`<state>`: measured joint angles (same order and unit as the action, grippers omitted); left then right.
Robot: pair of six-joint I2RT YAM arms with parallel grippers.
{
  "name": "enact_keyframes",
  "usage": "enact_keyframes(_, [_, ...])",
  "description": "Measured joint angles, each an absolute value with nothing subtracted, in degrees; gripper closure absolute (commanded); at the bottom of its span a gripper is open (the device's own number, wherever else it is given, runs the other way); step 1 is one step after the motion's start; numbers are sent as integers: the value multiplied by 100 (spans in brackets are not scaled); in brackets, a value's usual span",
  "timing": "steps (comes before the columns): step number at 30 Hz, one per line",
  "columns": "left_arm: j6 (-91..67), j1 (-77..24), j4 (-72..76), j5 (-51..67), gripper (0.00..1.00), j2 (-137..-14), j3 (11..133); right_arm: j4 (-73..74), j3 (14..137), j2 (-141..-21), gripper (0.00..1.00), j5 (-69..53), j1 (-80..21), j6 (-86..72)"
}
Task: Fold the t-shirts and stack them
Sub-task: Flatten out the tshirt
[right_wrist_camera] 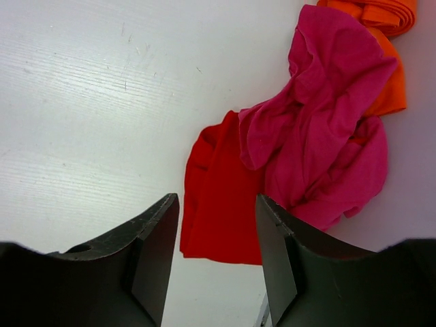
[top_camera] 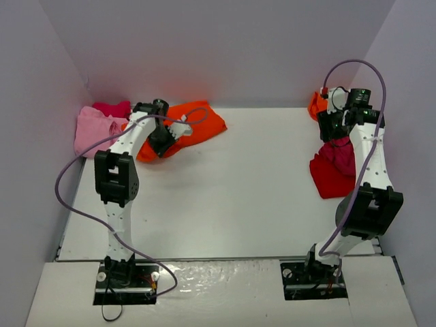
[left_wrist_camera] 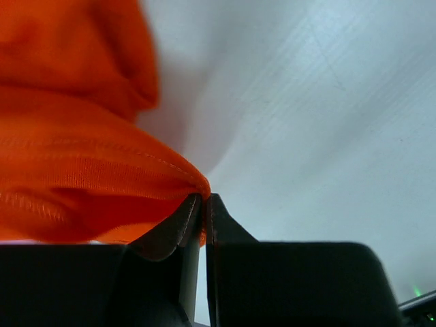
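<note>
T-shirts sit in two clumps at the far corners of the desk point(top_camera: 238, 184), all crumpled, none folded.

Far left: orange-red t-shirt point(top_camera: 197, 124) is the biggest piece. Its long axis runs roughly left-right, tilted, with the right end farther back and the left end nearer. Light pink t-shirt point(top_camera: 92, 133) is bunched against the left wall, just beside it. Left magenta t-shirt point(top_camera: 112, 107) is behind the pink one, touching it, in the far corner.

Left end effector point(top_camera: 161, 143) is on the near-left part of the orange-red t-shirt point(left_wrist_camera: 68, 163). In the left wrist view the left end effector point(left_wrist_camera: 204, 201) is clenched, jaws pressed together on a stitched hem edge, and the cloth bulges up and to the left of the tips.

Far right: red t-shirt point(top_camera: 330, 178) lies flattest, long axis near-far, along the right wall. Right magenta t-shirt point(top_camera: 338, 151) is heaped on its far end, overlapping it. Orange t-shirt point(top_camera: 316, 105) is farthest back in the corner, partly rolled.

Right end effector point(top_camera: 334, 126) is above this clump. In the right wrist view the right end effector point(right_wrist_camera: 216, 199) is released, jaws apart, nothing between them. The red t-shirt point(right_wrist_camera: 221, 204) shows through the gap, the right magenta t-shirt point(right_wrist_camera: 320, 116) lies beyond it, and the orange t-shirt point(right_wrist_camera: 385, 82) peeks out behind.
</note>
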<state>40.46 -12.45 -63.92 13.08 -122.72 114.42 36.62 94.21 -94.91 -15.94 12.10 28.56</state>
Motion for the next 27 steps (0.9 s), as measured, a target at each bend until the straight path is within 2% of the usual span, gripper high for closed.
enact_keyframes(8, [4266,-1699,-6478,1632,100,-11784,10522,3698,9419,-9502,57,-1651,726,2874])
enact_keyframes(12, [4506,-1877,-6724,2047,100,-10317,9955,3761,9269,-9502,57,-1780,311,2985])
enact_keyframes(16, [4856,-1920,-7217,2568,100,-8701,9970,3941,9142,-9554,56,-1913,-265,3124])
enact_keyframes(21, [4992,-1667,-7405,2541,98,-7425,9490,4034,9147,-9855,56,-2044,-705,3195])
enact_keyframes(27, [4911,-1118,-7741,1812,84,-7221,8312,4102,9253,-10392,56,-2101,-1050,3157])
